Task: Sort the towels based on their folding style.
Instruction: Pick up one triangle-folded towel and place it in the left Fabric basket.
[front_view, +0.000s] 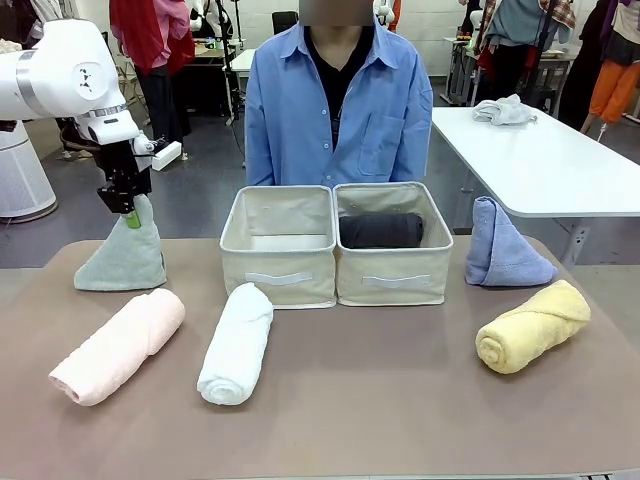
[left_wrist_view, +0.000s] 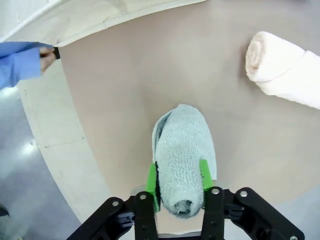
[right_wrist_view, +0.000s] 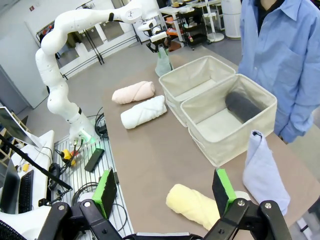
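Observation:
A mint-green cone towel (front_view: 124, 260) stands at the table's far left, and my left gripper (front_view: 131, 215) is shut on its tip (left_wrist_view: 181, 195). A pink roll (front_view: 118, 345) and a white roll (front_view: 237, 343) lie in front of the boxes. The dark grey roll (front_view: 380, 231) lies inside the right beige box (front_view: 392, 275); the left beige box (front_view: 280, 265) holds nothing. At the right stand a periwinkle-blue cone (front_view: 502, 245) and a yellow roll (front_view: 533, 327). My right gripper (right_wrist_view: 165, 192) hangs open high above the yellow roll (right_wrist_view: 192, 205).
A person in a blue shirt (front_view: 338, 105) stands behind the boxes at the far edge. A second white table (front_view: 540, 160) with a grey rag (front_view: 503, 110) is at the back right. The near edge of the brown table (front_view: 380, 410) is bare.

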